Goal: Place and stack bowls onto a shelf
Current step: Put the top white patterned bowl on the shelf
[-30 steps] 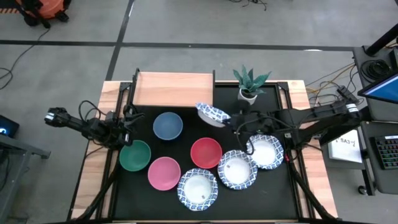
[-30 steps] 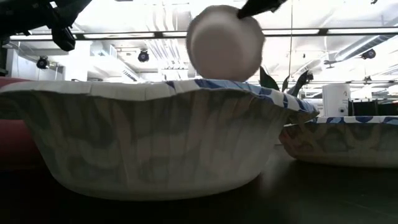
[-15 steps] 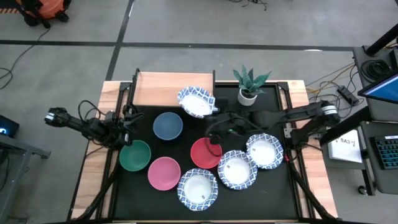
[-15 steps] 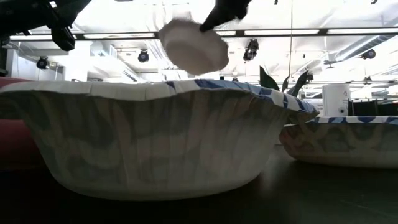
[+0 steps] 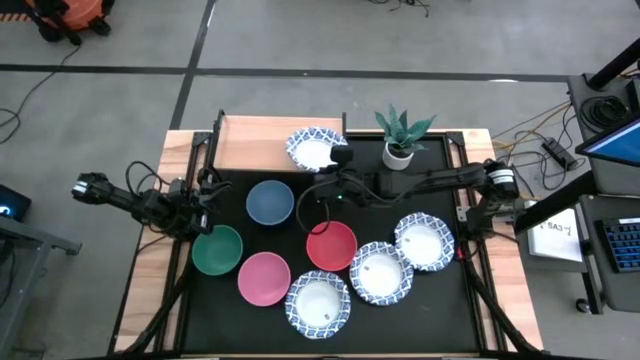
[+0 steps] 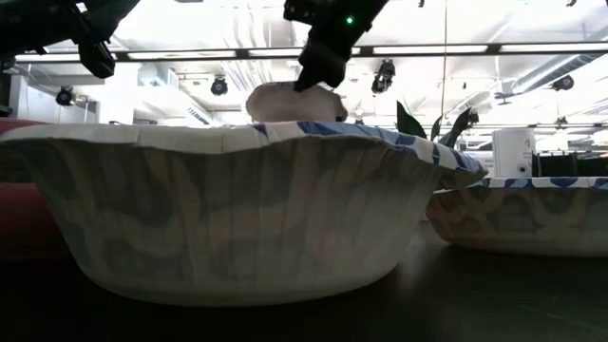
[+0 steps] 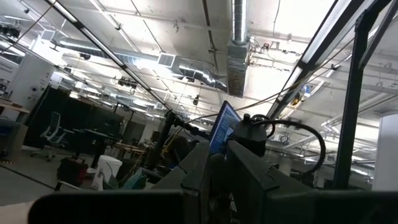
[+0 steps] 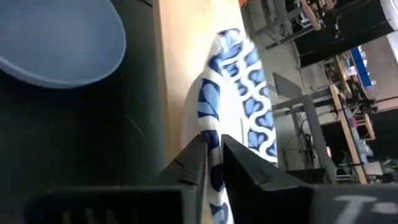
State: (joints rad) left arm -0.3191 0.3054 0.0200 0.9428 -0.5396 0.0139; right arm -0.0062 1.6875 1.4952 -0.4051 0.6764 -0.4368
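My right gripper (image 5: 338,162) reaches across the table's far side and is shut on a white, blue-patterned bowl (image 5: 314,150) over the right end of the shelf (image 5: 262,143), a light wooden top on black legs. The low view shows this bowl (image 6: 290,102) level under the gripper (image 6: 323,71), its base hidden. Blue (image 5: 270,202), green (image 5: 217,250), red (image 5: 331,246) and pink (image 5: 264,278) bowls and three patterned bowls (image 5: 318,304) (image 5: 381,272) (image 5: 425,242) rest on the black table top. My left gripper (image 5: 203,207) waits at the left, beside the green bowl. My right gripper pinches the patterned bowl's rim (image 8: 210,127) on its right, nearer side, one finger (image 8: 194,163) inside the bowl and the other (image 8: 249,171) outside. The fingers come slanting down from the table's right. The bowl is upright over the shelf top; whether it rests there, I cannot tell.
A white plant pot with a spiky green plant (image 5: 400,140) stands just right of the shelf, close behind my right arm. The nearest patterned bowl (image 6: 237,209) fills the low view. There is bare wood on the shelf's left part (image 5: 245,140).
My right gripper has carried the patterned bowl toward the table's far left, from above the red bowl to the shelf's right end, and down. The bowl has turned from tipped on edge, underside toward the near side, to level with its opening up.
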